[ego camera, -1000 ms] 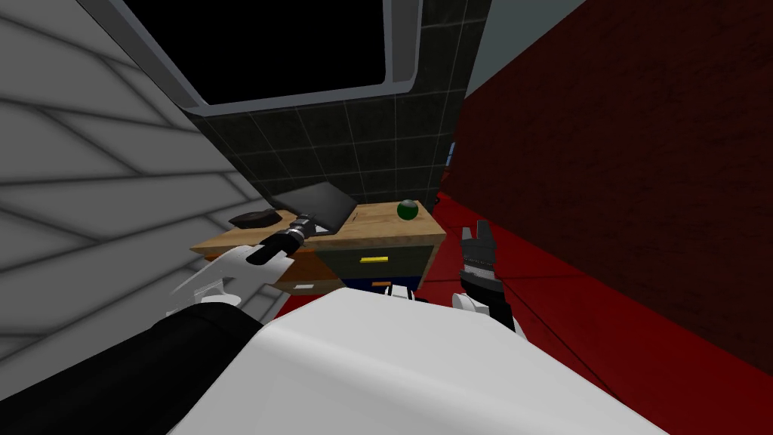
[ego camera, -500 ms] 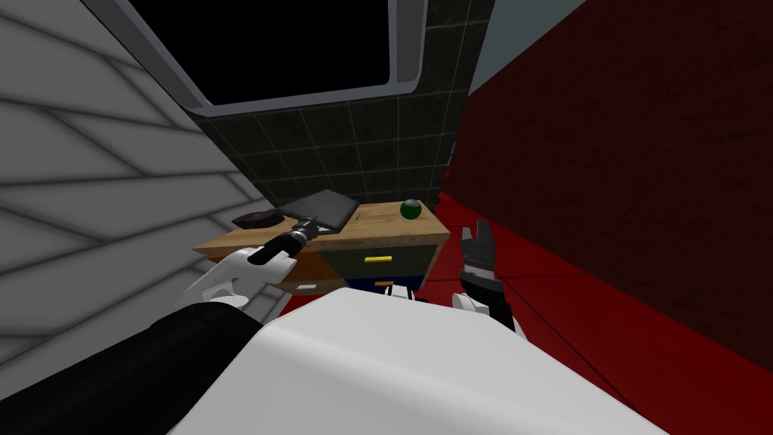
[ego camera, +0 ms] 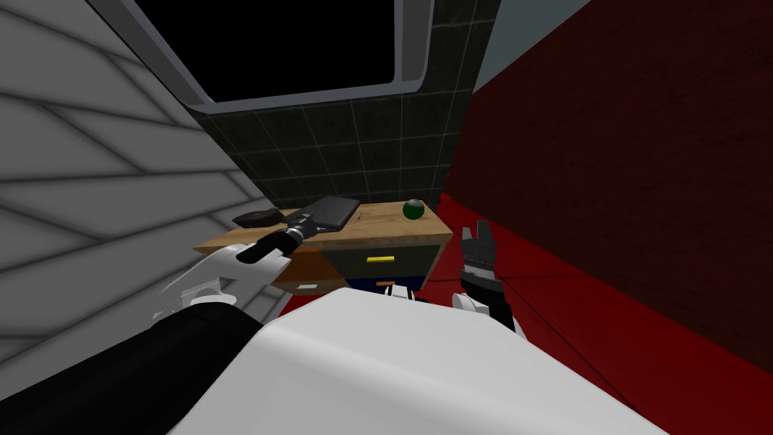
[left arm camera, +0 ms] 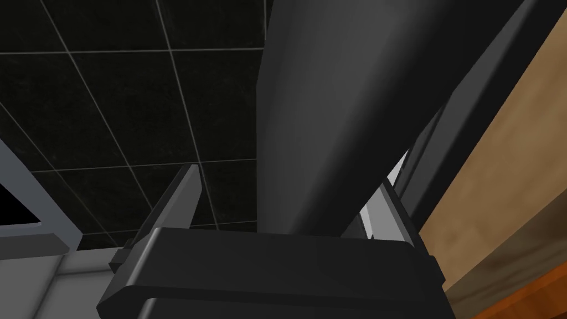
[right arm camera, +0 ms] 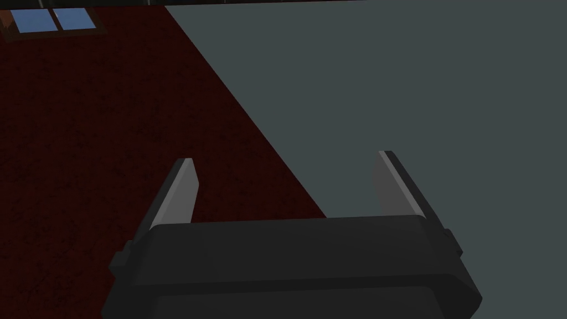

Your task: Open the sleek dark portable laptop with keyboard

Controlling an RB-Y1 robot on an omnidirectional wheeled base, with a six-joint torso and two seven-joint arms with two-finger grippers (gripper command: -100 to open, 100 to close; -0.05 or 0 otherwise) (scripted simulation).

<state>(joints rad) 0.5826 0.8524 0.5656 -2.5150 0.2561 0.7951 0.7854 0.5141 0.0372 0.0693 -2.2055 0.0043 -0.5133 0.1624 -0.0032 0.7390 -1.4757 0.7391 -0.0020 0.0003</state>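
Note:
A dark laptop (ego camera: pixel 337 211) lies on the back left of a wooden desk (ego camera: pixel 385 223). My left gripper (ego camera: pixel 305 222) is at its near left corner. In the left wrist view the dark lid (left arm camera: pixel 332 111) runs up between the gripper's (left arm camera: pixel 288 185) open fingers, closer to one finger (left arm camera: pixel 382 213). A narrow gap separates the lid from the dark base (left arm camera: pixel 470 99) beside it, with the desk top (left arm camera: pixel 515 166) beyond. My right gripper (ego camera: pixel 475 231) hangs open to the right of the desk front, its fingers (right arm camera: pixel 180 191) holding nothing.
A green ball (ego camera: pixel 411 209) stands at the desk's back right, and a flat dark object (ego camera: pixel 257 219) lies at its left end. A drawer with a yellow handle (ego camera: pixel 377 259) faces me. A dark tiled wall (ego camera: pixel 355 151) stands behind, a red wall (ego camera: pixel 619 174) to the right.
The lid's outline has narrowed and sunk toward the desk top. My left hand has drawn back slightly to the left. The right arm has not moved.

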